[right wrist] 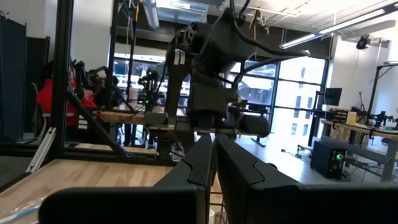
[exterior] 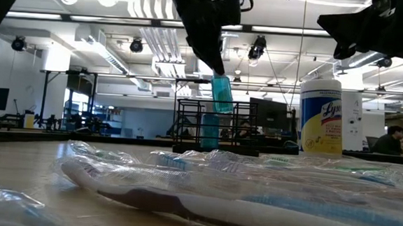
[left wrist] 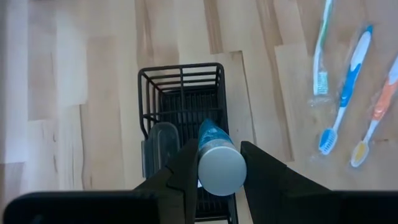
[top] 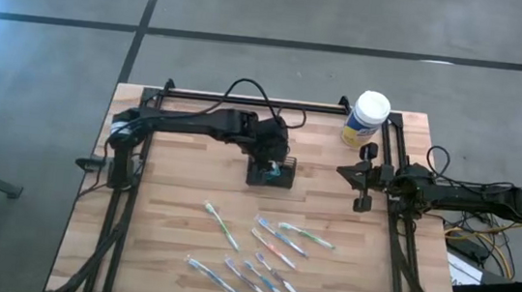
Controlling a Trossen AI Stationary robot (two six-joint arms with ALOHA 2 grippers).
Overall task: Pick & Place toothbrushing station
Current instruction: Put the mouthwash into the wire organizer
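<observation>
1. The left gripper (left wrist: 214, 167) hangs over the caddy (top: 269, 172), jaws closed on a teal tube (left wrist: 216, 157) with a grey cap.
2. The caddy stands mid-table, directly beneath that gripper; a second teal item (exterior: 210, 131) appears to stand inside it already.
3. Step in hand, as I judge it: lowering the tube into a compartment.
4. Next move calls for a straight descent that clears the wire rim, then release.
5. The right gripper (top: 366, 177) waits at the table's right edge near the canister (top: 366, 119), jaws closed on nothing.
6. Count: one caddy, one canister, about seven wrapped toothbrushes (top: 222, 224) on the near half of the table.
</observation>
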